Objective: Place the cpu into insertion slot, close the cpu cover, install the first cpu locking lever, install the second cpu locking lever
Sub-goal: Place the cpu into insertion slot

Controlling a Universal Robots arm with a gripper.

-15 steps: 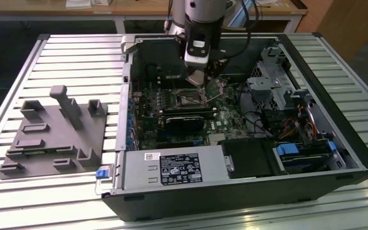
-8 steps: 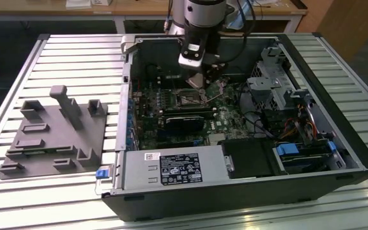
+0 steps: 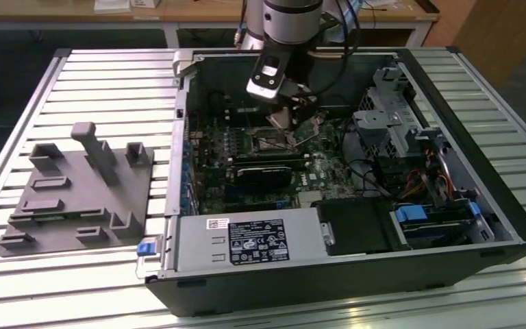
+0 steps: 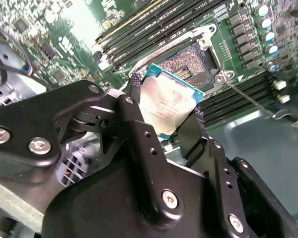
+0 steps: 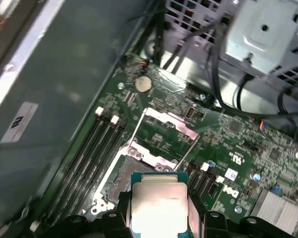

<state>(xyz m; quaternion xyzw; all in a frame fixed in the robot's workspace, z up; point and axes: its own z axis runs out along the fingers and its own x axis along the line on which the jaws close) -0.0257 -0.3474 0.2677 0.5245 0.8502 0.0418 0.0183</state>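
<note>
One cpu (image 5: pixel 159 206) hung pinched by opposite edges in the end effector (image 4: pixel 166 101), poised over the bare insertion slot (image 4: pixel 188 62) for seating.

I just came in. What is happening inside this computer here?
One robot arm reaches into the open black computer case. Its tool is shut on the small square silvery-grey cpu, holding it by two edges above the empty socket on the green motherboard. The thin silvery metal cpu cover is flipped open, so the chip is not yet seated.
</note>
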